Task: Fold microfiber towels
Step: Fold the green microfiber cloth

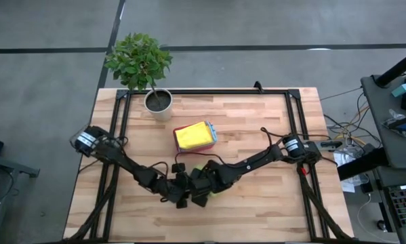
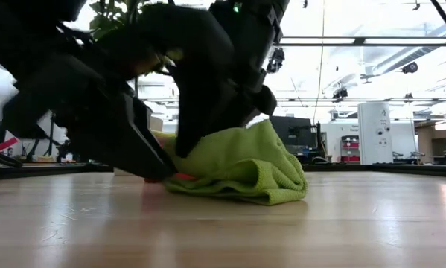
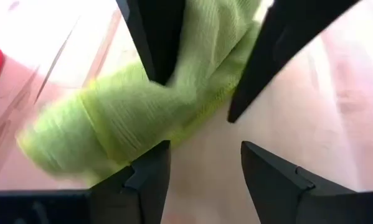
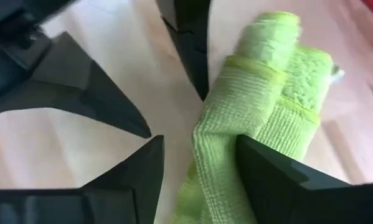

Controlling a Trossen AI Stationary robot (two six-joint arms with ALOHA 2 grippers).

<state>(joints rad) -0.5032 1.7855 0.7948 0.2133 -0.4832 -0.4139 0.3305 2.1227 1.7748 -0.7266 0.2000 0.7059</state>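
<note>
A lime green microfiber towel (image 2: 241,167) lies bunched in loose folds on the wooden table, near its front middle, with a hump rising beside my right gripper. My right gripper (image 4: 198,142) stands open over it, slanting down, and the towel (image 4: 261,93) runs between its fingers. My left gripper (image 3: 205,146) is open too and sits low at the towel's (image 3: 111,118) left side, with bare table between its fingers. In the high view both grippers (image 1: 186,196) (image 1: 204,190) meet over the towel (image 1: 215,184) and hide most of it. My right gripper has one finger (image 4: 286,180) lying against the towel's folded side (image 4: 226,162), coming from above at a slant. The other finger stands clear over bare table. The towel rests on the table. Of my left gripper I cannot tell whether its finger (image 3: 150,177) touches the towel's edge.
A pink tray (image 1: 212,130) holding a folded yellow towel (image 1: 192,136) stands just behind the grippers. A potted plant (image 1: 158,102) stands at the far left. Bare wood lies to the left, right and front of the arms.
</note>
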